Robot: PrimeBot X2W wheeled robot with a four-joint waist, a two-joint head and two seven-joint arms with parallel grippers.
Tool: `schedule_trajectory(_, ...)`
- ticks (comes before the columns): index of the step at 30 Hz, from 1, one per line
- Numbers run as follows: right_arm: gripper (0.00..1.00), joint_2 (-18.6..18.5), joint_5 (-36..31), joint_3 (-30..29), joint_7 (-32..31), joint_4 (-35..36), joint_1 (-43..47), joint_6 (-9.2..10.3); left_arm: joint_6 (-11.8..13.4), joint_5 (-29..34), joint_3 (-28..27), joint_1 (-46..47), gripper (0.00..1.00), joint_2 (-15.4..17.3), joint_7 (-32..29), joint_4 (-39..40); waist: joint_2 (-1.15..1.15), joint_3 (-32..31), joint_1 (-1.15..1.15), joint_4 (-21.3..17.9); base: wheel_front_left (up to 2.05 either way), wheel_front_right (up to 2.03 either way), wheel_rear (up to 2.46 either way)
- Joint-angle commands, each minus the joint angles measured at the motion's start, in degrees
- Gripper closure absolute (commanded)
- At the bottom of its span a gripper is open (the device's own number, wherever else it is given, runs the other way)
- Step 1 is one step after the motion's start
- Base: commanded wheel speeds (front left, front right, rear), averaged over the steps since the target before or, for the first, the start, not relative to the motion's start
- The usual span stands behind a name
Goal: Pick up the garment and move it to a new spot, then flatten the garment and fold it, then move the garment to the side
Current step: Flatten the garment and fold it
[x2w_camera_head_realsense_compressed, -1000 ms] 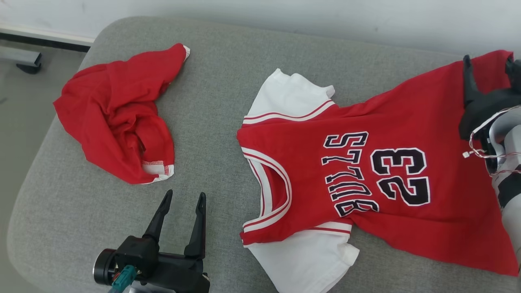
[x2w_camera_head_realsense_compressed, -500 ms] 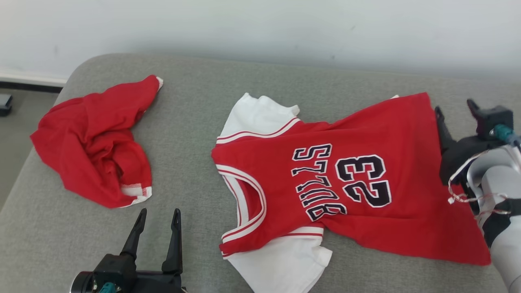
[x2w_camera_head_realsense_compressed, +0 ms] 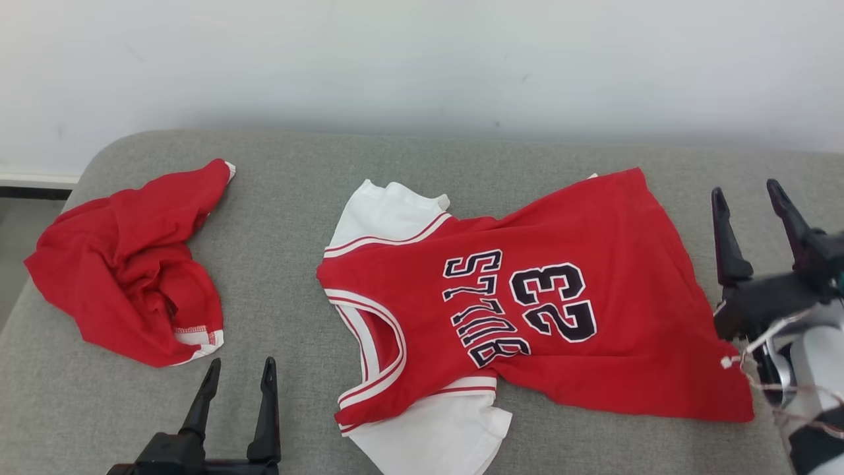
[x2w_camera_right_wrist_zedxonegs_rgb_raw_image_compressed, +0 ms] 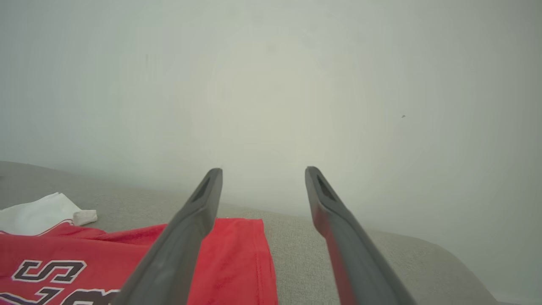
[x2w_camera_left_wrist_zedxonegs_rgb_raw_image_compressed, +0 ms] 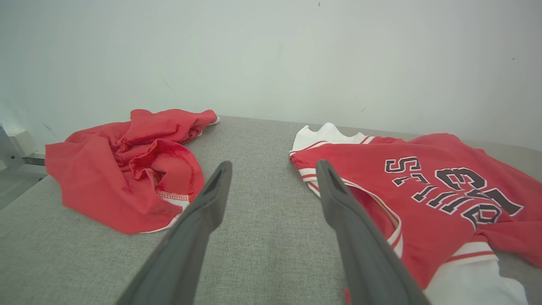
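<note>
Jersey laid out on the cushion between two spread, empty hands

The red-and-white jersey (x2w_camera_head_realsense_compressed: 593, 316) lies front up across the middle and right of the grey cushion (x2w_camera_head_realsense_compressed: 297, 198), with its collar to the left and its hem to the right. The right hand (x2w_camera_head_realsense_compressed: 745, 190) stands just right of the hem, its two dark fingers spread wide and pinching nothing; it does not touch the cloth. The left hand (x2w_camera_head_realsense_compressed: 241, 363) sits at the near edge, left of the collar, between the jersey and a crumpled red garment (x2w_camera_head_realsense_compressed: 132, 264) on the left. Its fingers are also spread and hold nothing, with bare cushion between them. A pale wall (x2w_camera_head_realsense_compressed: 422, 66) runs along the far side.
</note>
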State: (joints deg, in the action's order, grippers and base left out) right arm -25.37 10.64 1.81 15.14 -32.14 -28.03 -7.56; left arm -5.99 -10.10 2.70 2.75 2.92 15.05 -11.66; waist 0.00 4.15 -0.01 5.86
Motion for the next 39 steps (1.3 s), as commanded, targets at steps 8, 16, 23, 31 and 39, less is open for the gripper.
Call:
schedule_trajectory(8,0.00,8.11,-2.99,-9.97,0.00,18.04,17.09,0.16,-0.31,2.23,-2.72,-2.20,0.00,0.38,0.19,1.12,0.00,-2.65,0.01,-0.97,0.00,0.00,0.00)
schedule_trajectory(16,0.00,15.29,-5.84,-13.61,0.00,29.34,29.94,0.16,-0.38,3.76,-4.50,-4.85,0.00,1.10,0.19,2.35,0.00,-4.73,0.01,-1.98,0.00,0.00,0.00)
schedule_trajectory(23,0.00,18.70,-6.84,-13.72,0.00,33.94,36.34,0.16,-0.43,4.84,-4.98,-6.16,0.00,1.33,0.19,2.97,0.00,-5.77,0.01,-2.84,0.00,0.00,0.00)
schedule_trajectory(31,0.00,20.68,-6.35,-13.25,0.00,34.12,39.39,0.16,-0.94,4.65,-5.17,-6.39,0.00,2.00,0.19,2.58,0.00,-6.93,0.01,-2.93,0.00,0.00,0.00)
schedule_trajectory(39,0.00,21.72,-6.07,-12.76,0.00,33.41,39.67,0.16,-1.36,3.98,-3.07,-6.80,0.00,3.71,0.19,3.01,0.00,-7.14,0.01,-2.81,0.00,0.00,0.00)
